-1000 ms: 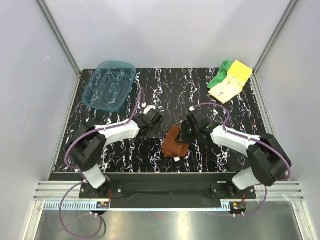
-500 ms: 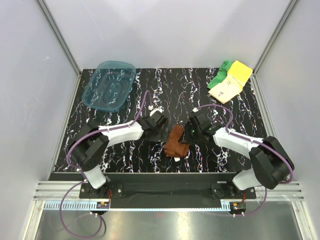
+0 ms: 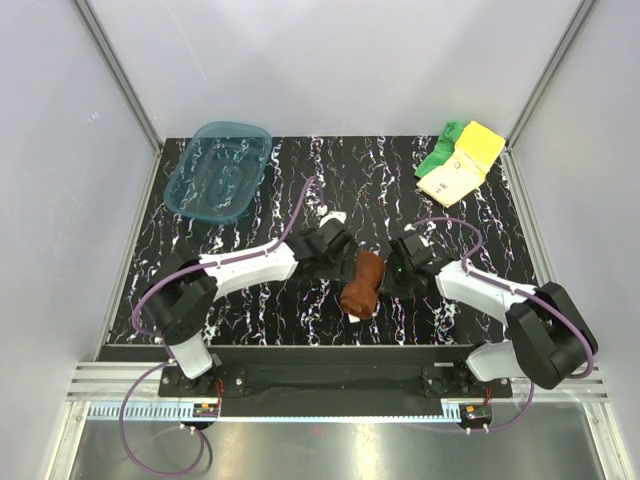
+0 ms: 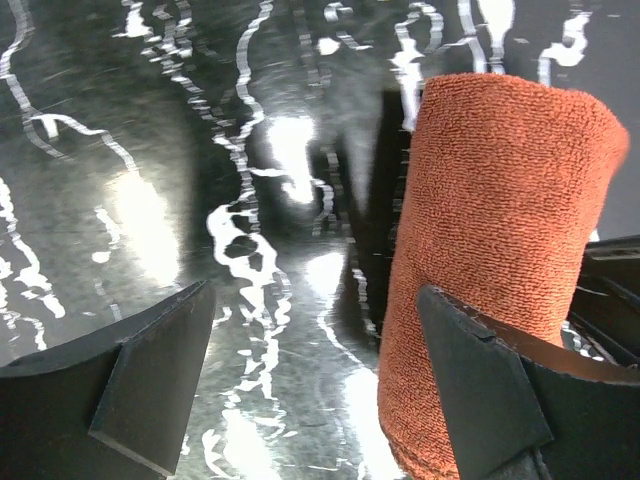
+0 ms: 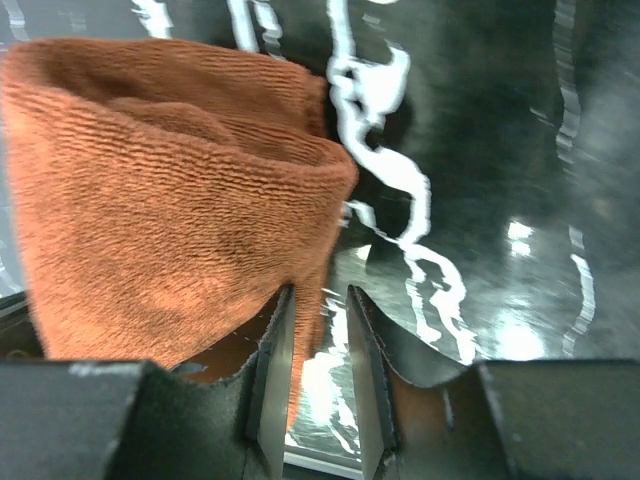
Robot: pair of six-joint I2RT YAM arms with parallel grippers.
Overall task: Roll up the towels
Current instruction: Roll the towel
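The rust-brown towel (image 3: 361, 283) lies as a tight roll in the middle of the table, near the front. In the left wrist view the roll (image 4: 495, 250) sits against my right-hand finger (image 4: 480, 390). My left gripper (image 3: 338, 252) is open wide beside the roll's left side (image 4: 315, 385). My right gripper (image 3: 390, 276) is at the roll's right side. Its jaws (image 5: 318, 385) are nearly closed beside the brown towel (image 5: 170, 210). The bright green towel (image 3: 438, 152) and the pale yellow towel (image 3: 462, 165) lie folded at the back right corner.
A translucent teal tray (image 3: 218, 170) stands at the back left. The black marbled tabletop (image 3: 330, 180) ends at white walls with metal posts on both sides. Purple cables loop over both arms.
The brown towel went from a loose flat fold to a compact roll and shifted right. Both grippers moved right with it, and the left gripper came up beside the roll.
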